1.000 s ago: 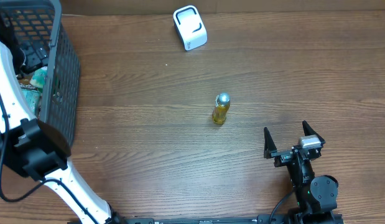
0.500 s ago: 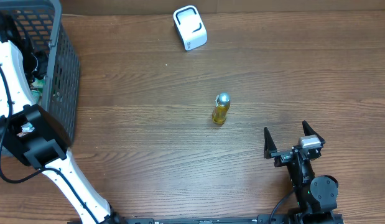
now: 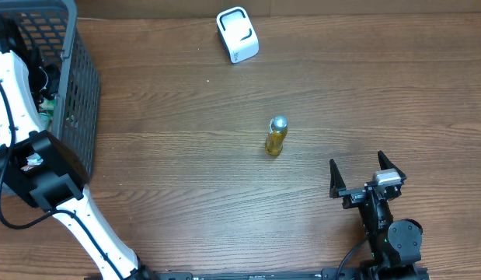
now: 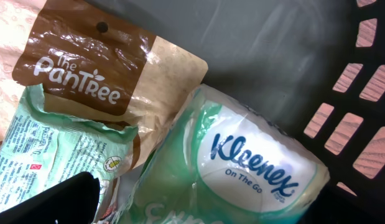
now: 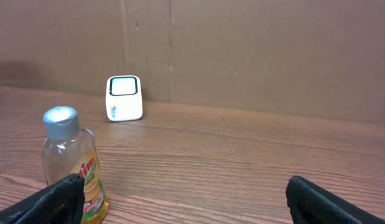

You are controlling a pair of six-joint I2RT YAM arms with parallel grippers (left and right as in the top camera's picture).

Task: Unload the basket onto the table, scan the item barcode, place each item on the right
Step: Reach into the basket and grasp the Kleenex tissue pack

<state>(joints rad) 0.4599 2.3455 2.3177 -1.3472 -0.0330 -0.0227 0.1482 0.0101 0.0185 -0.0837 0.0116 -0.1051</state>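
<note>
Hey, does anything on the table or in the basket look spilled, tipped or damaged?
Nothing stands out. The bottle stands upright with its cap on, the white scanner sits near the far edge, and the packets in the basket lie jumbled, nothing visibly spilled.

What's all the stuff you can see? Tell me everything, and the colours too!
table: 1, brown wood, under everything
cardboard wall: 1, brown, behind the table
basket: 1, dark grey, far left corner of the table
scanner: 1, white, far edge, near the middle
bottle: 1, clear with yellow liquid and a silver cap, standing mid-table
Kleenex pack: 1, green and white, in the basket
PanTree bag: 1, brown, in the basket, beside the Kleenex pack
green packet: 1, pale green, in the basket, next to the PanTree bag
left hand: 1, black, open, in the basket above the packs
right hand: 1, black, open and empty, near right of the table
</note>
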